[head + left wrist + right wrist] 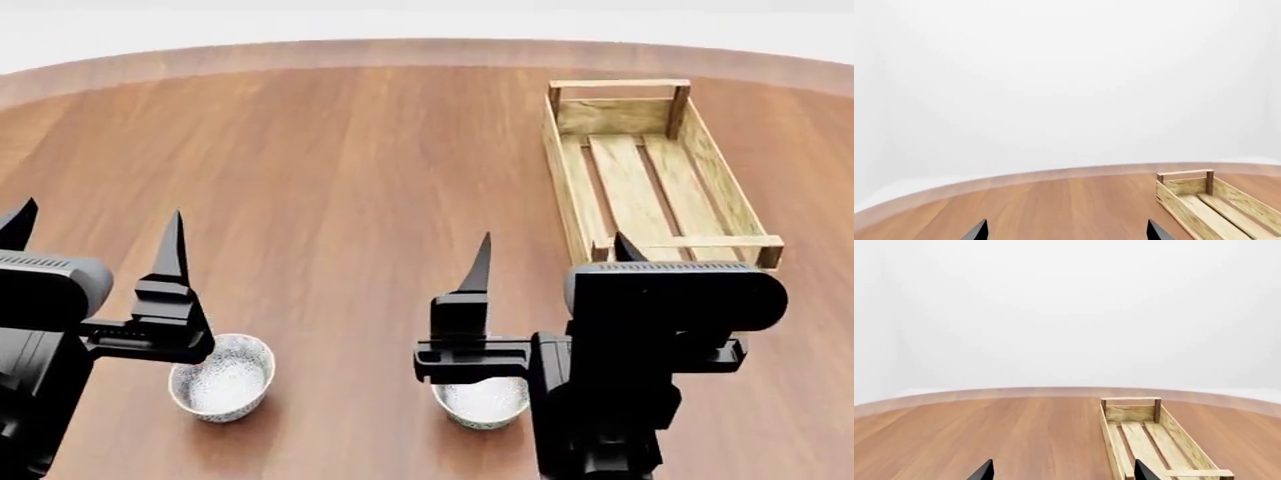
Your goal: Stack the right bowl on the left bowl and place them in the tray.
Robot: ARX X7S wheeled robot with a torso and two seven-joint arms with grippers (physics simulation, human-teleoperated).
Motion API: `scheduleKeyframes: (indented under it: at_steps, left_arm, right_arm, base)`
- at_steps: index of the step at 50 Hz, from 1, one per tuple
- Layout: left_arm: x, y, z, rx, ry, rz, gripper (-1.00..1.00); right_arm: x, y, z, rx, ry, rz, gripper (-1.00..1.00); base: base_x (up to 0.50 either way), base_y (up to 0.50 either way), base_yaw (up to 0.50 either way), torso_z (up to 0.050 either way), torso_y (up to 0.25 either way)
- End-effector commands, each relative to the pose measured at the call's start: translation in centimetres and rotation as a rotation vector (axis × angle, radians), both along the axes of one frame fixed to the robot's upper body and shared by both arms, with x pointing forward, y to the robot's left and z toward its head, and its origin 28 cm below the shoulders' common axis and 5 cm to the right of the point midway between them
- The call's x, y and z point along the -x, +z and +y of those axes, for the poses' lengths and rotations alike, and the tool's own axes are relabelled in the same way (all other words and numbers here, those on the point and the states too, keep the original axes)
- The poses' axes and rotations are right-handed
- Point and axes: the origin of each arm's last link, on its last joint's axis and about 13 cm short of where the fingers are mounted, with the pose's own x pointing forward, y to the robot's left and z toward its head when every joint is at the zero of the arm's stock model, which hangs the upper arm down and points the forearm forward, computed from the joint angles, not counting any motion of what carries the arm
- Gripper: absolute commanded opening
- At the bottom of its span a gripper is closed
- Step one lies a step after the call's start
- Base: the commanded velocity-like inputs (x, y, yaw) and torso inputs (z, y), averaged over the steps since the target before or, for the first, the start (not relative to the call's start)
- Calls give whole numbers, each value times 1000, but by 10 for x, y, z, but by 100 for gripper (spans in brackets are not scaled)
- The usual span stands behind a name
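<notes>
Nearest the robot on the round brown wooden table (334, 180), two small speckled white bowls sit apart: the left bowl (223, 378) below the left gripper (94, 235), the right bowl (483, 401) half hidden under the right gripper (547, 262). Both grippers hover empty with black fingers spread, the right one's far finger partly hidden by its camera housing. Farther off to the right lies the rectangular light-wood slatted tray (654, 180), its near end partly hidden behind that housing.

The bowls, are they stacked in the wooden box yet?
Nothing is done yet. The left speckled white bowl and right speckled white bowl sit apart on the round wooden table. Both grippers are open, holding nothing. The slatted light-wood tray is empty. Stacking and placing remain.
</notes>
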Motion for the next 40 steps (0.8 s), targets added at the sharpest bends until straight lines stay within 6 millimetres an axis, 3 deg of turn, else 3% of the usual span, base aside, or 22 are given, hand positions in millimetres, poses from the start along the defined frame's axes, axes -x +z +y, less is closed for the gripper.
scheduleKeyframes:
  at_steps: [1,40]
  left_arm:
    - [0,-1,0,0,-1,-1,100]
    - [0,-2,0,0,-1,-1,100]
  right_arm:
    - [0,-1,1,-3,19,3,100]
    - [-2,-3,1,5,-9,-1,100]
  base:
    - [500,0,0,0,0]
    - [487,0,0,0,1]
